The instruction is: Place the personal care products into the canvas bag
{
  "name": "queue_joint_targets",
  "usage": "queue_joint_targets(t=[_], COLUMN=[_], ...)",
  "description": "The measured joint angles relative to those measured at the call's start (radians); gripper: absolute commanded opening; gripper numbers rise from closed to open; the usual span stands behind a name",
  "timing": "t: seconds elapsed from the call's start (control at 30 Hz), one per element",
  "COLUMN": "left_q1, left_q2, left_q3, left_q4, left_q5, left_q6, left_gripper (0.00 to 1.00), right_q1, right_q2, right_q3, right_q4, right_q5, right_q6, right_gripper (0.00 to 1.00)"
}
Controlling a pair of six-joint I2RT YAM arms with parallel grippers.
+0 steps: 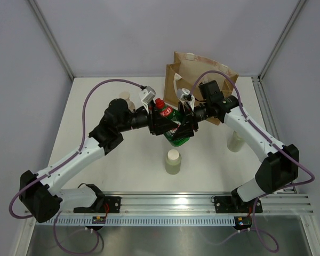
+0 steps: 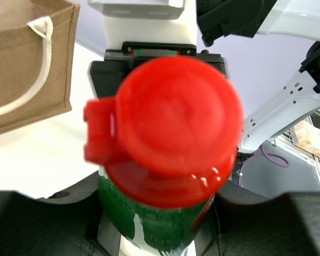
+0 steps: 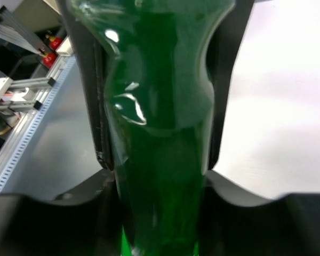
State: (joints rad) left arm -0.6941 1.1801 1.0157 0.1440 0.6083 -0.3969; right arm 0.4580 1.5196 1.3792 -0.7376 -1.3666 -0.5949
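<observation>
A pale olive bottle (image 1: pixel 173 162) with a cream cap stands upright on the table (image 1: pixel 122 170), nearest the arm bases. Just beyond it the green bottle (image 1: pixel 177 136) with its red cap (image 1: pixel 160 104) is held tilted. The left gripper (image 1: pixel 164 121) pinches it from one side and the right gripper (image 1: pixel 188 124) from the other. A second olive bottle (image 1: pixel 236 141) stands off to the right. The canvas bag (image 1: pixel 202 74) stands farthest, just behind the grippers.

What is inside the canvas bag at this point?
No products show inside the canvas bag, only its pale lining; the right arm covers its lower part.
</observation>
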Motion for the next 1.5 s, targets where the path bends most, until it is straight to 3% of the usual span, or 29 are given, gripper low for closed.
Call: queue_joint_targets(t=[0.03, 0.07, 0.13, 0.17, 0.37, 0.57, 0.77, 0.97, 1.13, 1.27, 1.5], left_q1=[0.0, 0.0, 0.001, 0.001, 0.021, 0.031, 0.035, 0.04, 0.04, 0.04, 0.038], left_q2=[0.0, 0.0, -0.001, -0.002, -0.067, -0.111, -0.138, -0.256, -0.374, -0.454, -0.484], left_q3=[0.0, 0.0, -0.002, -0.004, -0.011, -0.007, 0.009, 0.01, -0.071, -0.196, -0.374], left_q4=[0.008, 0.01, 0.012, 0.015, 0.063, 0.061, -0.079, -0.245, -0.308, -0.367, -0.397], left_q5=[-0.001, -0.002, -0.004, -0.006, -0.106, -0.18, -0.324, -0.452, -0.444, -0.421, -0.304], left_q6=[-0.001, -0.003, -0.004, -0.005, -0.005, 0.028, 0.111, 0.2, 0.2, 0.159, 0.089], left_gripper=[0.24, 0.38, 0.51, 0.64, 0.91, 0.96, 0.99, 0.99, 0.99, 0.99, 0.99], right_q1=[0.001, 0.0, 0.0, 0.0, -0.008, -0.057, -0.155, -0.336, -0.364, -0.357, -0.356], right_q2=[0.0, 0.0, 0.0, 0.0, -0.001, -0.014, -0.03, 0.002, 0.076, 0.232, 0.398], right_q3=[0.0, 0.0, 0.001, 0.001, 0.002, 0.002, 0.02, 0.247, 0.431, 0.595, 0.571], right_q4=[0.005, 0.006, 0.008, 0.007, -0.024, 0.012, 0.089, 0.143, 0.216, 0.222, 0.084], right_q5=[-0.006, -0.008, -0.008, -0.007, 0.069, 0.097, 0.137, 0.353, 0.632, 0.793, 0.909], right_q6=[0.006, 0.008, 0.016, 0.016, 0.04, 0.117, 0.235, 0.346, 0.367, 0.349, 0.206], right_gripper=[0.01, 0.0, 0.0, 0.0, 0.0, 0.0, 0.0, 0.0, 0.0, 0.0, 0.0])
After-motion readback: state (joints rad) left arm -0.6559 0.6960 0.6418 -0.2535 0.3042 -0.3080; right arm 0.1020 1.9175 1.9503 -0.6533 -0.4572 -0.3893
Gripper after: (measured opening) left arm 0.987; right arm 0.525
